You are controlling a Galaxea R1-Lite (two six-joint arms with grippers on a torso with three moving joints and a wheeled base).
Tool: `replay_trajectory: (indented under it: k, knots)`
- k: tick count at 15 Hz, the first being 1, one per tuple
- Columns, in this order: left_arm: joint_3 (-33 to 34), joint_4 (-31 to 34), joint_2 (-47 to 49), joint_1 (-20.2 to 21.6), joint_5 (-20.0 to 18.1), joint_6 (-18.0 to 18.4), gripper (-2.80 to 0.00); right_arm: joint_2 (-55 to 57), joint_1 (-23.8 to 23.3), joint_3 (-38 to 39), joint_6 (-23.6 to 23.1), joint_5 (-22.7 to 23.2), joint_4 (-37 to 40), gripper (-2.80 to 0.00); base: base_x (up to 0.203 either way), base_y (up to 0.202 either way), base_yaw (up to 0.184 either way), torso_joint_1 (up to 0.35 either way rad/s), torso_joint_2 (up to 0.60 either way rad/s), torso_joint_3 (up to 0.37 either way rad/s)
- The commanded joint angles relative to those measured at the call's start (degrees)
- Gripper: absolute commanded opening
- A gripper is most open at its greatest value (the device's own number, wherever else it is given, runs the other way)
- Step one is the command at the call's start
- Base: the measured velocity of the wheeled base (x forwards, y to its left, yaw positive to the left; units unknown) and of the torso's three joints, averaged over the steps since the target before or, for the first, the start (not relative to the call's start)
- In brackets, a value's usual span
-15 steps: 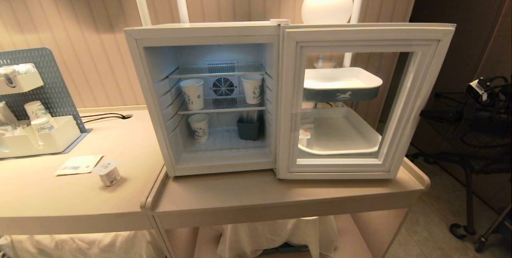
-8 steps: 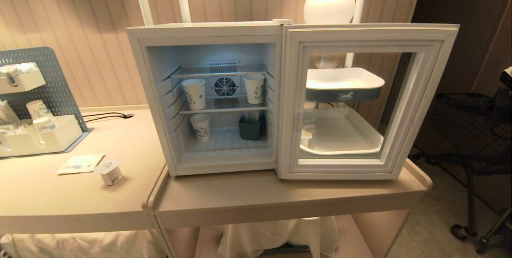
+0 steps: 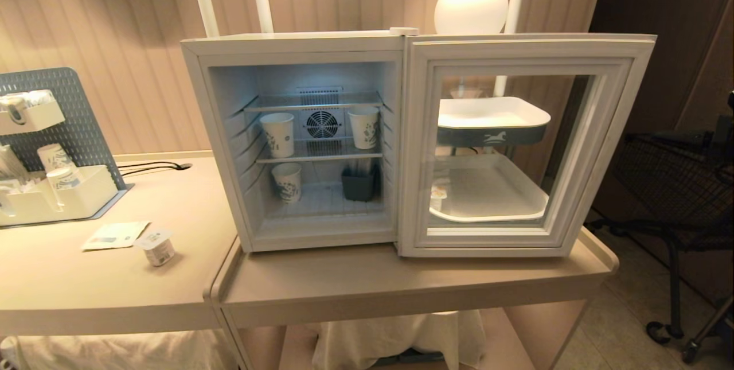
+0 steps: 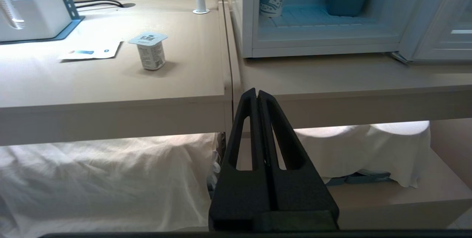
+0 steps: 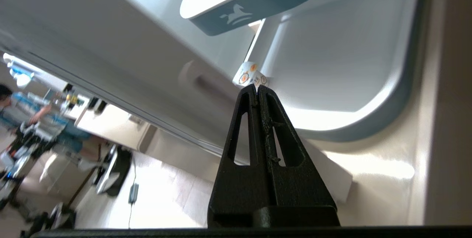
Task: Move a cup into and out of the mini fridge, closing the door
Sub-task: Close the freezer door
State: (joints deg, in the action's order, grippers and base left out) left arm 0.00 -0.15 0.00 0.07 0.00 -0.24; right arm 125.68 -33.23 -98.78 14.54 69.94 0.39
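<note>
The left gripper (image 4: 257, 92), fingers pressed together, hung below the table (image 4: 110, 83) edge. The cup (image 4: 149, 50) stood on that table, left of the mini fridge (image 4: 247, 16).

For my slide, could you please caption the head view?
Mini fridge with door swung open; yogurt cup waits on the table to its left.

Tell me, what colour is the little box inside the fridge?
Dark grey box, clearest in the head view.

right gripper (image 5: 257, 87) gone from head view (jaws together)
</note>
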Motion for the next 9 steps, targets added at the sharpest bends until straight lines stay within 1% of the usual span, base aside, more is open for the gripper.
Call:
replay_trajectory:
  k: [1,3,4,5,6,9]
  knots:
    - [0.0,-0.02,0.0,0.01,0.0,-0.02,-2.8,7.25,2.06,-5.5,0.15,0.14,0.28,-2.8,0.0,0.0,0.0,0.0,0.0,0.0]
    - [0.0,-0.02,0.0,0.01,0.0,-0.02,-2.8,12.16,4.44,-11.02,0.21,-0.61,0.61,-2.8,0.0,0.0,0.0,0.0,0.0,0.0]
    - [0.0,-0.02,0.0,0.01,0.0,-0.02,-2.8,13.93,6.23,-11.8,0.19,-2.3,-0.5,-2.8,0.0,0.0,0.0,0.0,0.0,0.0]
    - [0.0,-0.02,0.0,0.01,0.0,-0.02,-2.8,15.22,7.84,-11.94,0.21,-5.01,-2.26,-2.8,0.0,0.0,0.0,0.0,0.0,0.0]
    - [0.0,-0.02,0.0,0.01,0.0,-0.02,-2.8,15.85,9.05,-11.96,0.22,-6.09,-2.79,-2.8,0.0,0.0,0.0,0.0,0.0,0.0]
    - [0.0,-0.02,0.0,0.01,0.0,-0.02,-2.8,15.4,11.85,-11.24,0.22,-6.4,-2.4,-2.8,0.0,0.0,0.0,0.0,0.0,0.0]
